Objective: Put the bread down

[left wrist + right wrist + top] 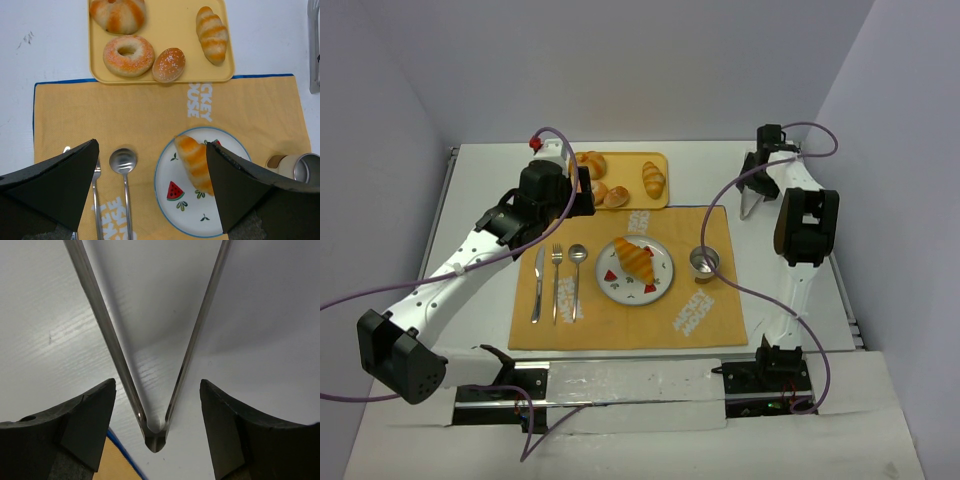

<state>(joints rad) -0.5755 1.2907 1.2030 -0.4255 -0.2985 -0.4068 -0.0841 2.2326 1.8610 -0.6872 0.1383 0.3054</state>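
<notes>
The bread, a golden-orange striped croissant [636, 261], lies on the white watermelon-print plate [665, 284] in the middle of the orange placemat. In the left wrist view the bread [195, 161] lies free on the plate [186, 216], its right end hidden behind my right finger. My left gripper [582, 190] is open and empty, above the mat between the tray and the plate [151, 145]. My right gripper [757, 180] is open at the back right [157, 382], its fingers either side of the hinge end of metal tongs [153, 439] lying on the table, not touching them.
A yellow tray [632, 163] behind the mat holds a doughnut [128, 55], a round bun [168, 64], a striped roll [212, 34] and another bun [117, 12]. A knife, fork and spoon [123, 161] lie left of the plate. A metal cup [704, 262] stands right of it.
</notes>
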